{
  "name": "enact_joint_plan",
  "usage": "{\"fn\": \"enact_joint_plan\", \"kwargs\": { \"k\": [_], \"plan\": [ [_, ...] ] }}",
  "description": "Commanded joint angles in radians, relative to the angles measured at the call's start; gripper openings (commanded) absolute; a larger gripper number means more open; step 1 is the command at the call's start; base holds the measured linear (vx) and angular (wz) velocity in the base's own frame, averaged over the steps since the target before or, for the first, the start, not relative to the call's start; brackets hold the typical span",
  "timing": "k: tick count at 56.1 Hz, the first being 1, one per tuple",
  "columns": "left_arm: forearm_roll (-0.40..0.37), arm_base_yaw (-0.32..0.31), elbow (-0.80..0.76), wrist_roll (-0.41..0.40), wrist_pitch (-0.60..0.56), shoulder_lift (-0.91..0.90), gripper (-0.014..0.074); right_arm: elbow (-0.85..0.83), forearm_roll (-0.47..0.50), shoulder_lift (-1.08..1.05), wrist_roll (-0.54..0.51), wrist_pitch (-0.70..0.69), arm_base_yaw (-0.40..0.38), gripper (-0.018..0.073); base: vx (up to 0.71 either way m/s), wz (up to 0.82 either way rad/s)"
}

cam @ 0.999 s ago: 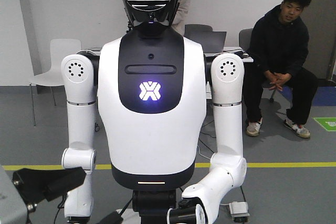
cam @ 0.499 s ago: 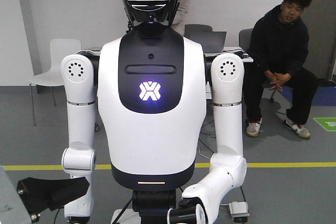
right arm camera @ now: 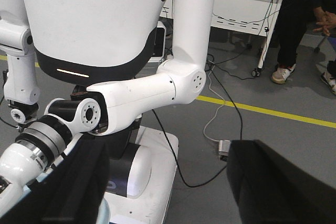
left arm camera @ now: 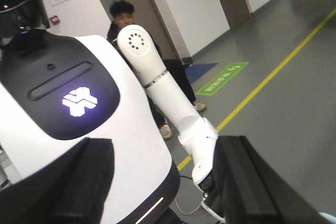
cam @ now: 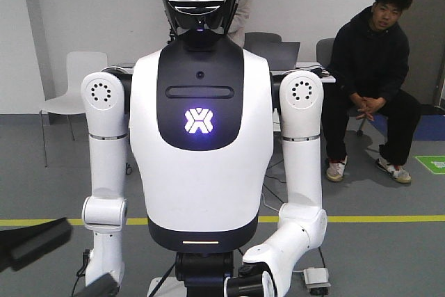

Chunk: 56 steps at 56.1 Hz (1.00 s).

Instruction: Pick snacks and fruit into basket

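three near views of one humanoid (cam: 200, 137)

None of the views shows the snacks, fruit or basket.

Robotics laboratory or test hall: grey floor (cam: 389, 255) taped with a yellow line (cam: 375, 218), white humanoid robot (cam: 200, 137), cabled desk (right arm camera: 247, 9), plastic chair (cam: 78, 78), seated observer (cam: 372, 60).
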Motion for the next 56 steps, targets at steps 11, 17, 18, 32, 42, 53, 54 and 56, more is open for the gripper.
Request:
{"fn": "enact_joint_plan", "kwargs": {
  "k": [11,17,18,32,42,53,54,56],
  "plan": [
    [0.39,0.41,-0.004,-0.606,0.313,-0.286,0.0449,-0.031,0.002,0.0,-0.009,-0.077,-0.007,0.0532,0.0,0.0],
    [0.436,0.54,0.002,-0.694,0.444,-0.386,0.0339,-0.031,0.002,0.0,-0.009,-0.077,-0.007,0.0532,0.0,0.0],
    [0.436,0.554,0.009,-0.695,0.448,-0.4,0.0319,-0.031,0.002,0.0,-0.009,-0.077,-0.007,0.0532,0.0,0.0],
    [0.434,0.64,0.196,-0.698,0.279,-0.494,0.0122,-0.031,0.002,0.0,-0.009,-0.077,-0.007,0.0532,0.0,0.0],
    [0.434,0.644,0.223,-0.698,0.309,-0.493,0.0078,-0.031,0.002,0.0,-0.009,-0.077,-0.007,0.0532,0.0,0.0],
    [0.434,0.644,0.223,-0.698,0.316,-0.493,0.008,-0.031,0.002,0.0,-0.009,-0.077,-0.007,0.0532,0.0,0.0],
    [0.434,0.644,0.223,-0.698,0.316,-0.493,0.008,-0.031,0.002,0.0,-0.009,-0.077,-0.007,0.0532,0.0,0.0],
    [0.434,0.644,0.223,-0.696,0.316,-0.493,0.008,-0.031,0.002,0.0,-0.009,-0.077,-0.007,0.0532,0.0,0.0]
  ]
}}
